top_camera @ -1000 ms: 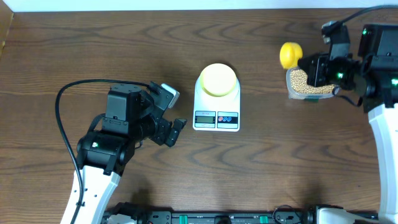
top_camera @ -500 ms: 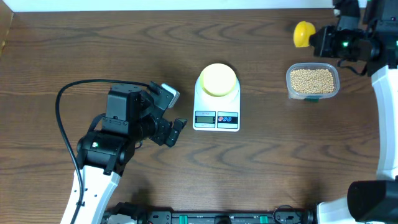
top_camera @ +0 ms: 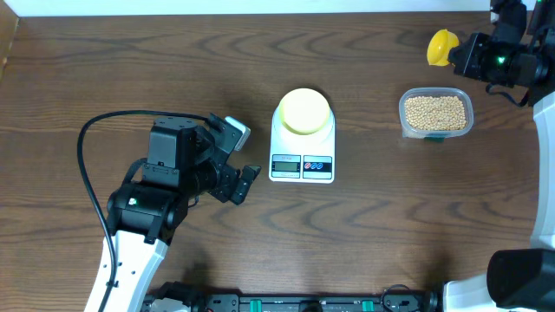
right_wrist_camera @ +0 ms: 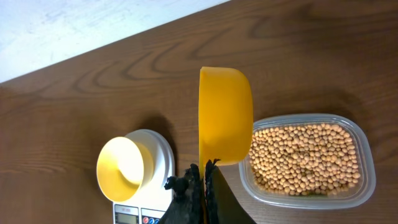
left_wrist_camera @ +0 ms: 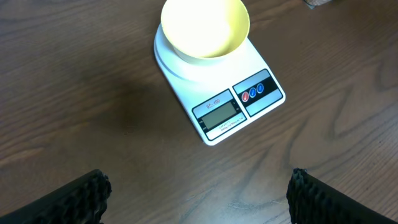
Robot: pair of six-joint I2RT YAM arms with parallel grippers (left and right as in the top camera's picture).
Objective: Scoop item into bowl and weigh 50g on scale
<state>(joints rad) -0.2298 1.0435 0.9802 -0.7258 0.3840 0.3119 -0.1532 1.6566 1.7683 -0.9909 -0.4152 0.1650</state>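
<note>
You find the bowl [top_camera: 304, 111] on the scale [top_camera: 302, 178] at mid-table [top_camera: 390, 225], with the scale's display [top_camera: 285, 165] on its near edge. Well to its right, the tub [top_camera: 401, 114] holds the beans [top_camera: 435, 111]. The scoop [top_camera: 441, 48] hangs beyond the tub, far right.

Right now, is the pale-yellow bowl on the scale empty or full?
Empty: the bowl shows only bare yellow inside; the beans lie in the tub.

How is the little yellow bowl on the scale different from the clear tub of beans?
The bowl is round, opaque pale yellow and empty; the tub is a clear rounded rectangle full of tan beans. The bowl sits on the white scale; the tub stands straight on the table. Both are upright and open-topped.
</note>
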